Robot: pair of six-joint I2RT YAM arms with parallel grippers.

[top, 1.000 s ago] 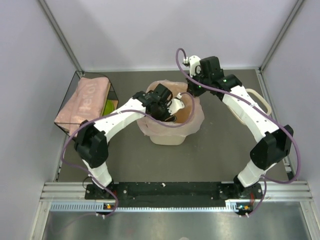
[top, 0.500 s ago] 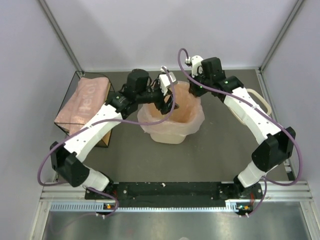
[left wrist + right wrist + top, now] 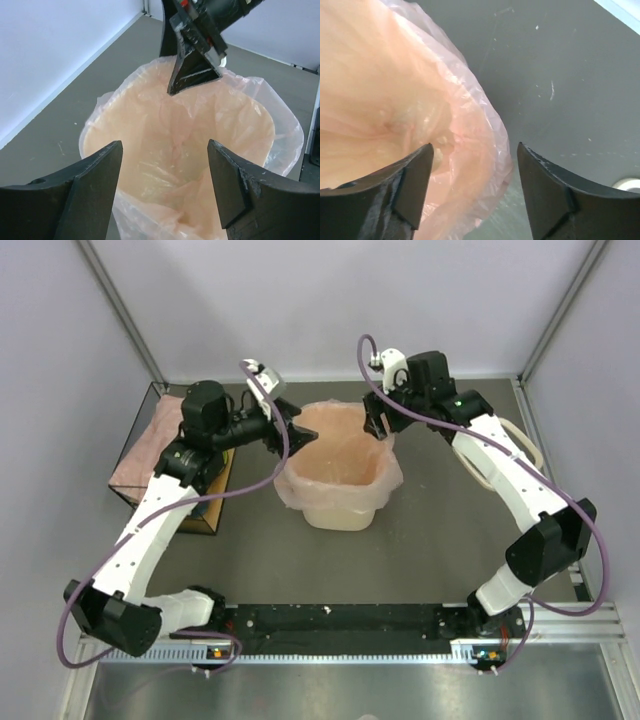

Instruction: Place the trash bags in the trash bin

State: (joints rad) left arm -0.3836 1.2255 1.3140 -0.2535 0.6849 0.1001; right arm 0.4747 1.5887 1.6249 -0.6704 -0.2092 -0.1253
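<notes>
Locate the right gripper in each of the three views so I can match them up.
Top external: right gripper right of centre, over the far right edge of the trash bag.
Left wrist: right gripper top centre, above the bag's far edge.
Right wrist: its own fingers at the bottom corners, apart.
Shared landmark: the pink trash bag.

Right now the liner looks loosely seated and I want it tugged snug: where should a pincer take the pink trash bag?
Probably the ruffled skirt of the trash bag folded over the trash bin rim, at the far right corner. Come from above, one finger inside and one outside: the film there bunches into folds easy to pinch. The open right pincer hangs over it.
</notes>
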